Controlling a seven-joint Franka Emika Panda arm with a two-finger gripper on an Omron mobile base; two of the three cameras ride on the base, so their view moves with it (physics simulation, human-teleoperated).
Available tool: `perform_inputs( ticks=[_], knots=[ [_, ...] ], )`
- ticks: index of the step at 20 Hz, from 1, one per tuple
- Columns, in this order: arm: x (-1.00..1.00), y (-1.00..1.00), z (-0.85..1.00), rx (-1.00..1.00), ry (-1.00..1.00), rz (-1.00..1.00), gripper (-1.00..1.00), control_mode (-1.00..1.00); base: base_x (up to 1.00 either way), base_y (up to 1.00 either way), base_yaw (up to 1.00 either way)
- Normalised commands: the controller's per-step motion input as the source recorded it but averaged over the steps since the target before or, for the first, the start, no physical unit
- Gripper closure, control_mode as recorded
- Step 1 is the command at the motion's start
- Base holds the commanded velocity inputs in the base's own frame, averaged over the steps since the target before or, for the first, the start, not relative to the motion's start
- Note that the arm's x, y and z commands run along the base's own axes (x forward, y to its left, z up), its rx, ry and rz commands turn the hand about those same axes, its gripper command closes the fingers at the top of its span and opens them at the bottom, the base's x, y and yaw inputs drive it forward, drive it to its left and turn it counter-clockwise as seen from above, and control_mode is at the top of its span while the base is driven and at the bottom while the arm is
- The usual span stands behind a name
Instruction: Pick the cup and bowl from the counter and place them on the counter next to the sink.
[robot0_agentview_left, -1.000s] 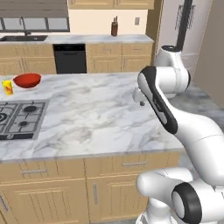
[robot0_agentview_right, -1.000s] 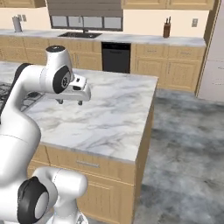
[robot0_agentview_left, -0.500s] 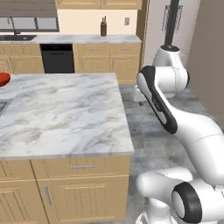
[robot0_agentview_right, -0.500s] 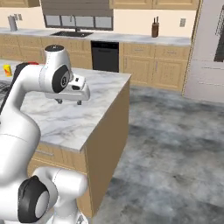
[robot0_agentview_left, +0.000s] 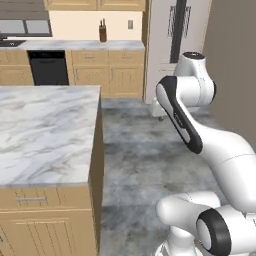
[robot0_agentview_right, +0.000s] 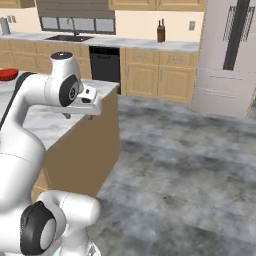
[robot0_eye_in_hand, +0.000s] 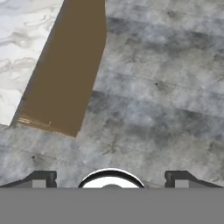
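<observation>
In the right base view the red bowl (robot0_agentview_right: 6, 74) shows as a sliver at the far left edge, on the white marble island counter (robot0_agentview_right: 35, 117). The cup is out of view. My gripper (robot0_agentview_right: 67, 115) hangs open and empty just past the island's right end, far from the bowl. Seen from the hand, the gripper (robot0_eye_in_hand: 111, 179) has its fingertips (robot0_eye_in_hand: 40, 178) wide apart over grey floor, with the counter (robot0_eye_in_hand: 22, 43) corner at the upper left. The dark sink (robot0_agentview_right: 75, 38) with its curved tap lies in the back counter. The island counter (robot0_agentview_left: 45, 130) fills the left of the left base view.
A black dishwasher (robot0_agentview_right: 105, 62) stands under the back counter right of the sink. A knife block (robot0_agentview_right: 161, 32) sits further right on that counter. A tall fridge (robot0_agentview_right: 232, 55) stands at the right. Grey stone floor (robot0_agentview_right: 175, 165) lies open between island and back wall.
The whole picture has shifted left in both base views, so the base has moved. The stovetop, bowl and cup have left the left base view. The gripper stays open.
</observation>
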Motion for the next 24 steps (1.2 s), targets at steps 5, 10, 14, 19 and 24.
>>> perform_inputs(
  ticks=[5,10,14,19,24],
  knots=[
    [0.00,0.00,0.00,0.00,0.00,0.00,-1.00,1.00,0.74,-0.99,0.12],
    [0.00,0.00,0.00,0.00,0.00,0.00,-1.00,1.00,1.00,-0.82,0.41],
    [0.00,0.00,0.00,0.00,0.00,0.00,-1.00,1.00,1.00,-0.68,0.39],
    [0.00,0.00,0.00,0.00,0.00,0.00,-1.00,1.00,1.00,-0.70,0.38],
    [0.00,0.00,0.00,0.00,0.00,0.00,-1.00,1.00,1.00,-0.67,0.40]
  ],
)
